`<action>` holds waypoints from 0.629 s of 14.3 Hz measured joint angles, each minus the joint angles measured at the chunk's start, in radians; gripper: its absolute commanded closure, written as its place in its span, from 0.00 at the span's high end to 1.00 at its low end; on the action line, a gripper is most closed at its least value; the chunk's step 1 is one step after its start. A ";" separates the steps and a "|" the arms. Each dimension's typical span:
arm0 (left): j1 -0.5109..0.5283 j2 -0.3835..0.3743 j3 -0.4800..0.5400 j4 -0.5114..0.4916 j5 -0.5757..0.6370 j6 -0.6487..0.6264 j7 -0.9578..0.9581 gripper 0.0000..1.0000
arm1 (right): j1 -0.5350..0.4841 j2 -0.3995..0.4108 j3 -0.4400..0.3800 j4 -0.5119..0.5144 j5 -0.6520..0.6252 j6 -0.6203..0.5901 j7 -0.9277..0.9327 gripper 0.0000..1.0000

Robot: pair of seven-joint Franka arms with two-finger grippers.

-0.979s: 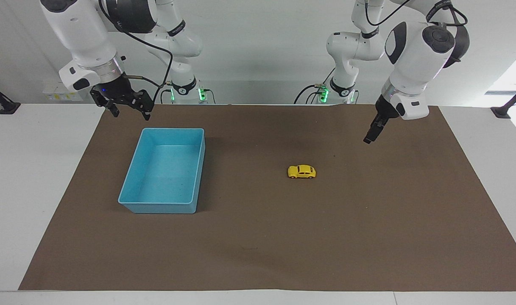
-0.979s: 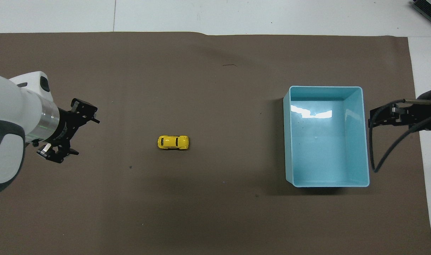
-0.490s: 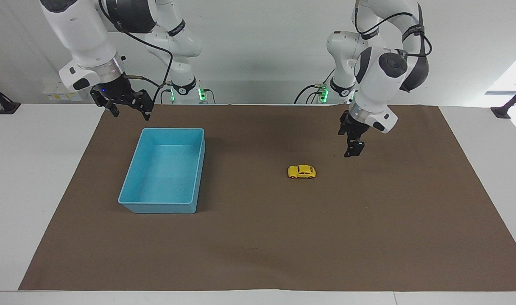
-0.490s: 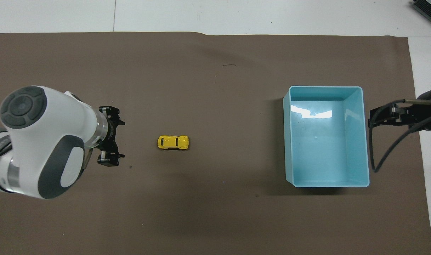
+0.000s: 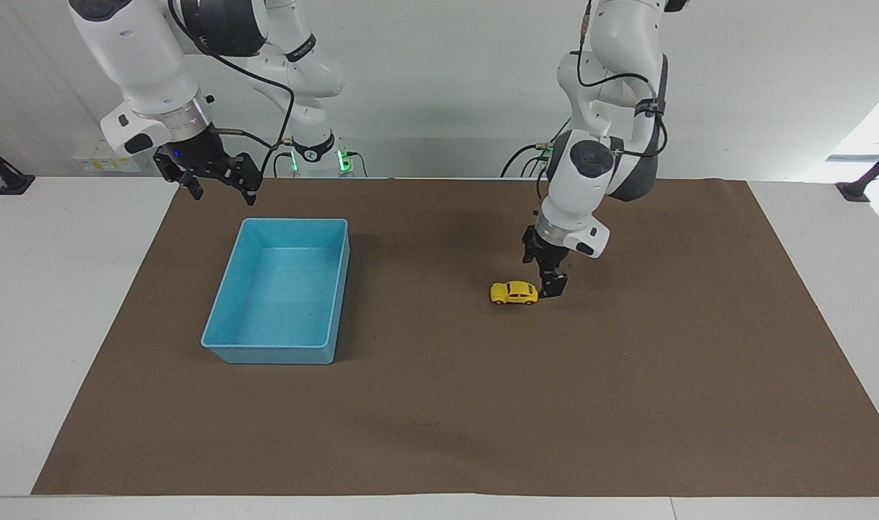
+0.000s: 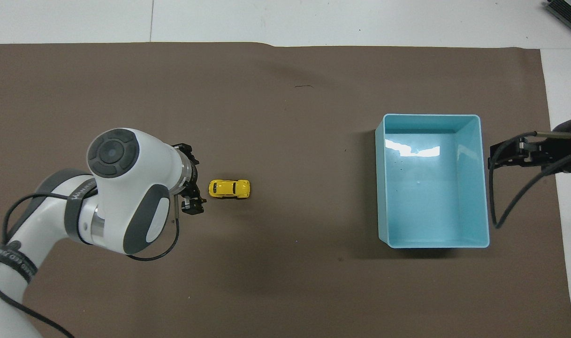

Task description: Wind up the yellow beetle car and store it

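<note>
The yellow beetle car [image 5: 514, 292] stands on its wheels on the brown mat, lengthwise along the table; it also shows in the overhead view [image 6: 229, 188]. My left gripper [image 5: 547, 280] points down, low over the mat, just beside the car's end toward the left arm's end of the table. It is open and empty, and a small gap to the car shows in the overhead view [image 6: 192, 180]. The blue bin [image 5: 266, 354] is empty and sits toward the right arm's end [image 6: 381, 188]. My right gripper [image 5: 219, 186] waits open and raised, over the mat near the bin's edge farthest from the car.
The brown mat [image 5: 439, 433] covers most of the white table. The bin is the only other object on it. A black cable [image 6: 510, 202] hangs from the right wrist beside the bin.
My left arm has swung in from the left arm's end of the table and come down, ending close beside the car. The car, the bin and the right arm have not moved.
</note>
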State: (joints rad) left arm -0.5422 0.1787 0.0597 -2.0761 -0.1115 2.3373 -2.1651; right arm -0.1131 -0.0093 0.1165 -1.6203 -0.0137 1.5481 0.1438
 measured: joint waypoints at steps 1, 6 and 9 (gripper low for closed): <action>-0.007 0.011 -0.001 0.000 0.000 0.016 -0.004 1.00 | 0.000 0.000 0.000 0.000 0.000 0.000 0.000 1.00; -0.038 0.037 -0.002 -0.014 -0.005 0.068 -0.010 0.76 | 0.000 0.000 0.000 0.000 0.000 0.000 0.000 1.00; -0.043 0.066 0.000 -0.016 -0.008 0.099 -0.012 0.13 | 0.000 0.000 0.000 0.000 0.000 0.000 0.000 1.00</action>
State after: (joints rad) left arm -0.5851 0.2447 0.0597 -2.0922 -0.1198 2.4364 -2.1774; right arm -0.1131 -0.0093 0.1165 -1.6202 -0.0137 1.5481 0.1438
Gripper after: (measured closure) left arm 0.344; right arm 0.000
